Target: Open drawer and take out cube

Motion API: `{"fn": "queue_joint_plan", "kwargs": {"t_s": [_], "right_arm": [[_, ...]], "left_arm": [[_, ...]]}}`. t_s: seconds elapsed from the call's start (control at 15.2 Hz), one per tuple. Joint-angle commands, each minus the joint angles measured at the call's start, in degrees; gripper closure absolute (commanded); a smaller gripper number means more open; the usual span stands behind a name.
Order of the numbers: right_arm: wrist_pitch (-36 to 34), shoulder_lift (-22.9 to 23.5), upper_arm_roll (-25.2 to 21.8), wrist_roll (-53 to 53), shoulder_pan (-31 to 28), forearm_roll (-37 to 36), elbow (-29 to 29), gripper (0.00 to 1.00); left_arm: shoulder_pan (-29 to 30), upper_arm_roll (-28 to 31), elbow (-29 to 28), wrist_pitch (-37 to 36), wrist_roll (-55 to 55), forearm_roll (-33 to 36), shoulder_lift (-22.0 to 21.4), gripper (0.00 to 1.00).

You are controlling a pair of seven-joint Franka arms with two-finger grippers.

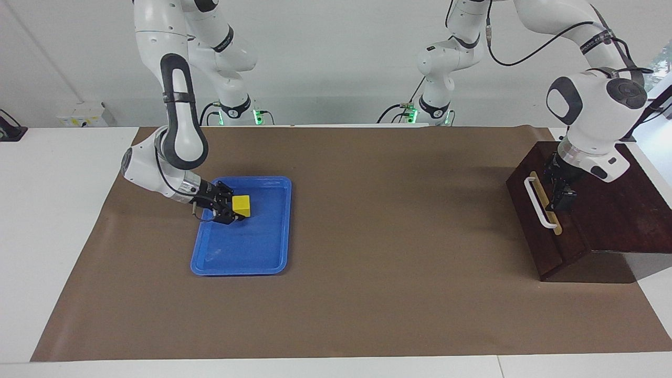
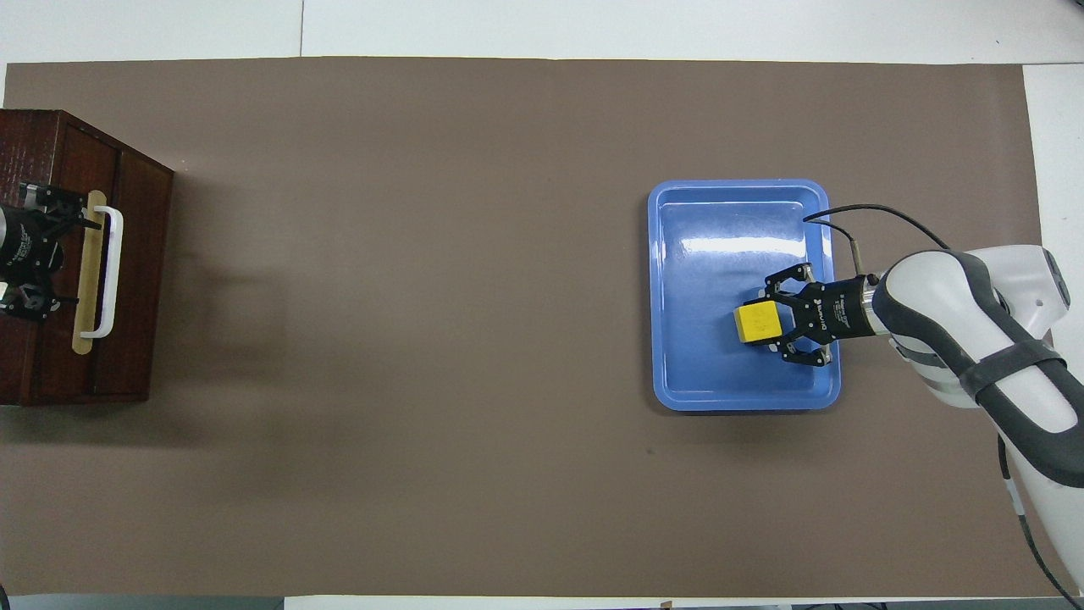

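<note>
The small yellow cube (image 1: pixel 242 205) (image 2: pixel 756 322) is held low over the blue tray (image 1: pixel 262 252) (image 2: pixel 728 229), with my right gripper (image 1: pixel 234 209) (image 2: pixel 769 324) shut on it. Whether the cube touches the tray floor I cannot tell. The dark wooden drawer (image 1: pixel 527 226) (image 2: pixel 142 296), with its white bar handle (image 1: pixel 539 202) (image 2: pixel 110 271), sits in its box at the left arm's end of the table. None of the drawer's inside shows. My left gripper (image 1: pixel 559 193) (image 2: pixel 68 264) stands open over the box top, right by the gold strip and handle.
Brown paper (image 1: pixel 394 236) covers the table between the tray and the wooden box (image 1: pixel 625 215). The white table edge (image 1: pixel 52 210) runs outside the paper. A black cable (image 2: pixel 872 210) loops from the right wrist over the tray's corner.
</note>
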Motion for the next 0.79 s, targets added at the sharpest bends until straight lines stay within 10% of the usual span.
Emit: {"fn": "queue_joint_plan", "kwargs": {"t_s": [0.0,0.59,0.72], "right_arm": [[1.3,-0.3,0.6,-0.5,-1.4,0.8,-0.5,0.76],[3.1,2.3,0.8,3.0,0.2,3.0,3.1,0.83],[3.4,2.2,0.7,3.0,0.5,3.0,3.1,0.58]], "left_arm": [[-4.4,-0.1,2.7,-1.1,0.4,0.7,-2.5,0.0],[-12.6,-0.8,14.8,-22.5,34.2,-2.7,-3.8,0.0],[-12.6,-0.8,15.5,-25.2,43.5,-4.0,-4.6,0.0]]}}
